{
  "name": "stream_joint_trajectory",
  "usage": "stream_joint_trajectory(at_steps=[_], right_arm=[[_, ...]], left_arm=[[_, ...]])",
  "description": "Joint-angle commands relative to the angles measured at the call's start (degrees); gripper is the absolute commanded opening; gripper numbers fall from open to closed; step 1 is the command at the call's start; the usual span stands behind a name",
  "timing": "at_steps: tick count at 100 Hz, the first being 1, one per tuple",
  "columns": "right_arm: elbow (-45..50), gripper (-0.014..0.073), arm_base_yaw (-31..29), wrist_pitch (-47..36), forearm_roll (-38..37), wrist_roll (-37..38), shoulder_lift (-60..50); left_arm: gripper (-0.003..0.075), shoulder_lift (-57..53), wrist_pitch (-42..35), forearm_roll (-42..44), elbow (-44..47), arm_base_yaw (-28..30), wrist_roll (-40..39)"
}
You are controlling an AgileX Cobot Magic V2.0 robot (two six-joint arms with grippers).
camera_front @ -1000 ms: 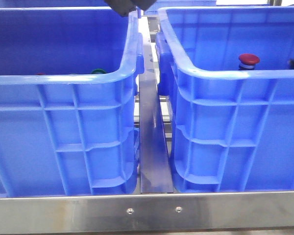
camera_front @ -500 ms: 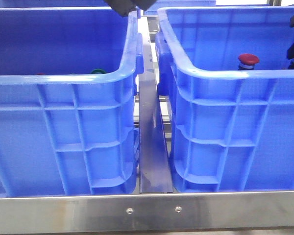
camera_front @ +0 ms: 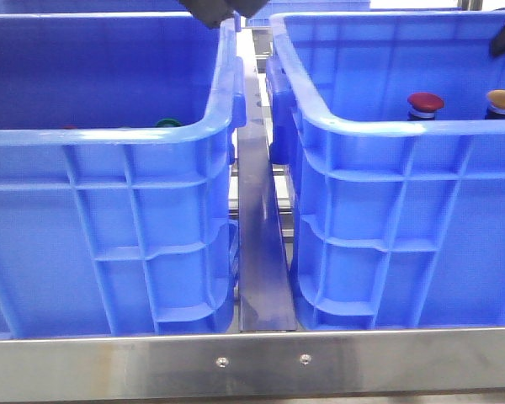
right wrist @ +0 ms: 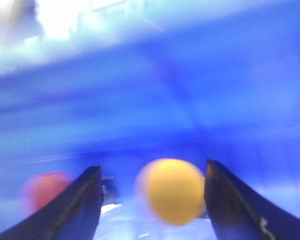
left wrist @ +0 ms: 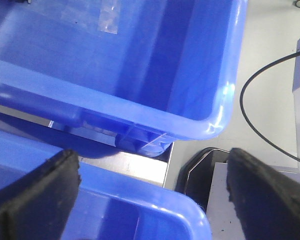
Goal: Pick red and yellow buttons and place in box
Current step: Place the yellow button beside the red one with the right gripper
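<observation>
From the front I see the red button [camera_front: 426, 103] and the yellow button [camera_front: 502, 102] standing side by side, apart, inside the right-hand box [camera_front: 387, 126]; a green cap [camera_front: 169, 123] peeks over the rim of the left crate [camera_front: 109, 135]. On the left wrist view, my left gripper [left wrist: 152, 200] is spread wide above two blue rims. On the blurred right wrist view, my right gripper [right wrist: 152, 200] is spread, the yellow cap between its fingers.

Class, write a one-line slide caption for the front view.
Red button and yellow button stand side by side inside the right blue crate.
</observation>
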Motion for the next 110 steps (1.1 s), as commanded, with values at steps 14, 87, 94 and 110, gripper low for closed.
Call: stream_joint_trajectory(at_steps=[14,87,94,110], right_arm=[[2.83,0.0435,-0.17,0.18,-0.41,-0.49,-12.69],[19.52,-0.0068,-0.1,1.69,-0.46,-0.49,-44.07],[20.13,-0.0068,0.25,1.69,-0.46,-0.49,-45.09],[20.6,-0.0068,3.35,1.84,-0.46,-0.49,-46.1]], left_arm=[[0.0494,-2.37,-3.07,-0.15,-1.44,0.45,-1.94],[-0.002,-4.54,-4.08,12.34,2.02,29.13,-27.5],[-0.002,-5.96,-5.73,15.66,3.83,30.3,-29.91],[-0.002,-10.18,-7.34,33.69,7.87,30.57,-43.98]])
